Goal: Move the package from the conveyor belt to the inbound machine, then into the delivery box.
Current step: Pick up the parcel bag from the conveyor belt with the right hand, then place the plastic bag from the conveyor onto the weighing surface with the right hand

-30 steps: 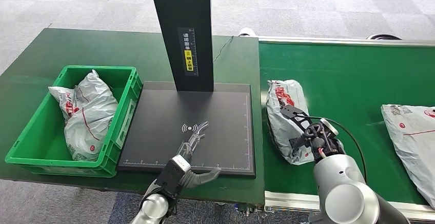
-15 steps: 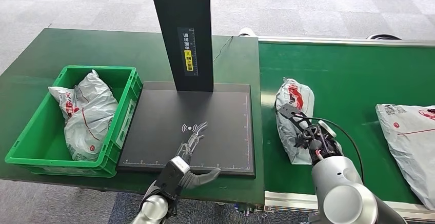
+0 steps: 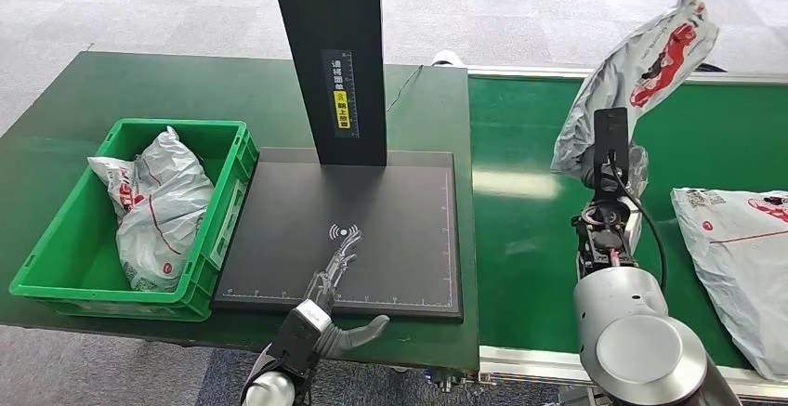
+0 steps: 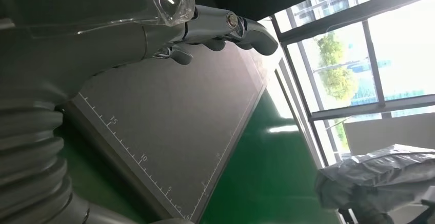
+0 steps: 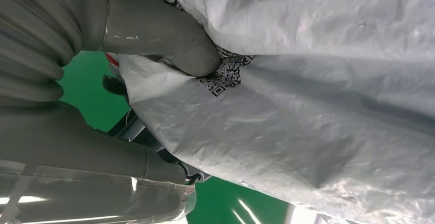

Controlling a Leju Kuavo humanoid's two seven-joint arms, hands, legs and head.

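Observation:
A grey plastic package (image 3: 641,76) with red print hangs high above the green conveyor belt (image 3: 539,146), gripped by my right hand (image 3: 613,169). In the right wrist view the thumb (image 5: 169,44) presses into the package (image 5: 318,96) near a printed code. The inbound machine is a black flat plate (image 3: 409,211) with a black post (image 3: 330,53), left of the belt. My left hand (image 3: 334,271) hovers open over the plate's near edge, its fingers (image 4: 225,24) spread above the plate (image 4: 169,121). The green delivery box (image 3: 228,202) stands at the far left.
A grey package (image 3: 158,202) lies in the green box. Another grey package (image 3: 743,257) lies on the belt at the right. The dark green table (image 3: 111,90) carries the box and the machine. Grey carpet floor lies beyond.
My right hand has lifted the package off the belt and raised it high. The other belt package has drifted slightly left. My left hand has pulled back a little toward me.

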